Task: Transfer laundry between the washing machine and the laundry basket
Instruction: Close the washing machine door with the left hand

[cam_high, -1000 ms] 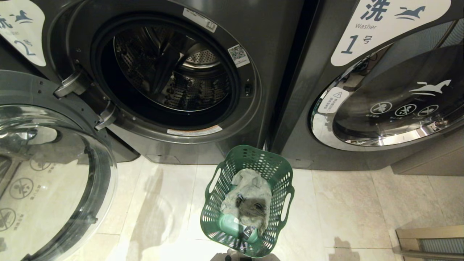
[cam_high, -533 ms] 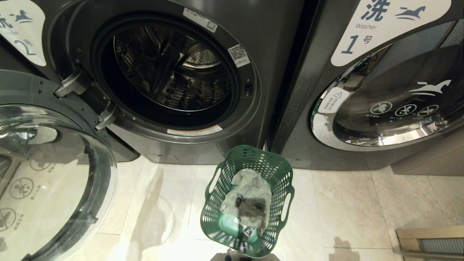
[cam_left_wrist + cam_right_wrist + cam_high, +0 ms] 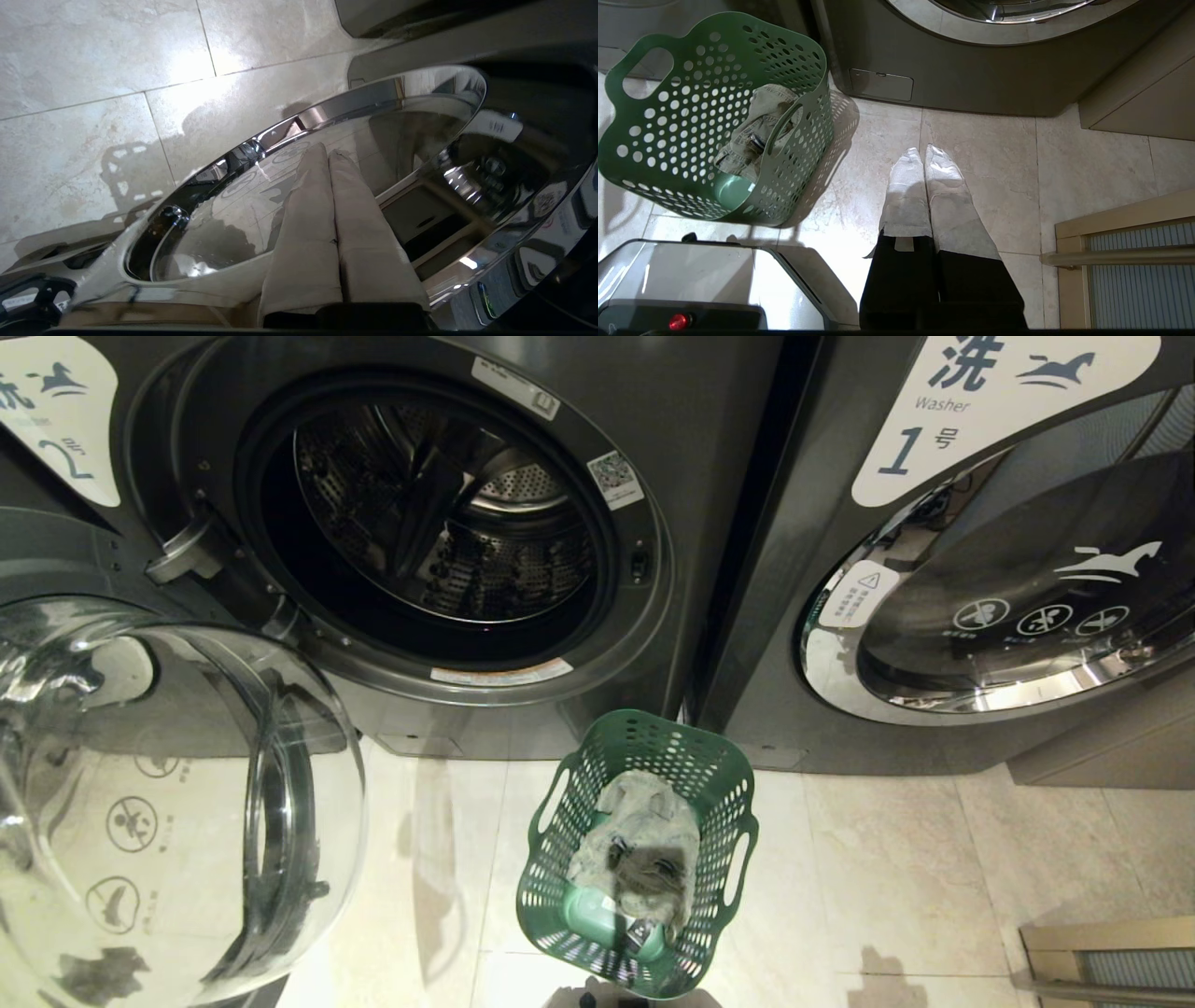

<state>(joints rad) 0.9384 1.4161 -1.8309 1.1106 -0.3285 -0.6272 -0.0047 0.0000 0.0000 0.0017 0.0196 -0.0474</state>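
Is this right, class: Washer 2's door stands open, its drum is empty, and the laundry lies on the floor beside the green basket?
Not quite. The laundry lies inside the green basket, not on the floor beside it; the head view shows this. The rest holds: Washer 2's door stands open and no laundry shows in its drum.

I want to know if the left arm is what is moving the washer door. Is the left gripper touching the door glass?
Cannot tell. In the left wrist view the shut left gripper overlaps the door glass, but no contact or gap is plain. The head view leaves the gripper out.
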